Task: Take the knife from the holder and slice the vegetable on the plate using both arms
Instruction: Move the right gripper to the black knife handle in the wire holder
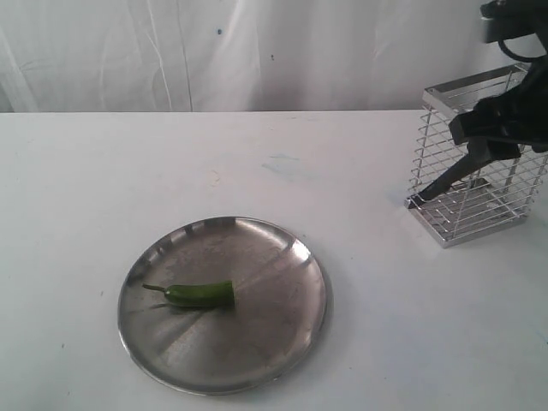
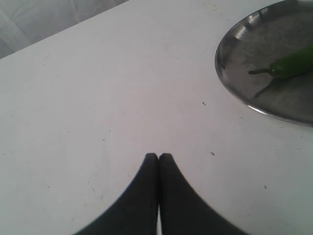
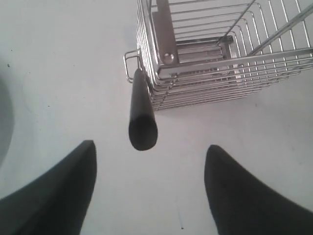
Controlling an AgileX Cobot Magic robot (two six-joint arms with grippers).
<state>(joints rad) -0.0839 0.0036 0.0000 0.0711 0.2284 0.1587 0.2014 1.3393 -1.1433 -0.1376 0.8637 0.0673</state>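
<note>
Spread right fingers (image 3: 54, 196) frame the knife (image 3: 142, 115), black-handled and round-ended.

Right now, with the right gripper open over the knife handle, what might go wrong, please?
The knife leans at a corner of the wire holder; lifting it at an angle could snag the bars and drag or tip it. The vegetable lies loose on the shiny plate, with the shut left gripper away from it, so it may slide under the blade.
</note>
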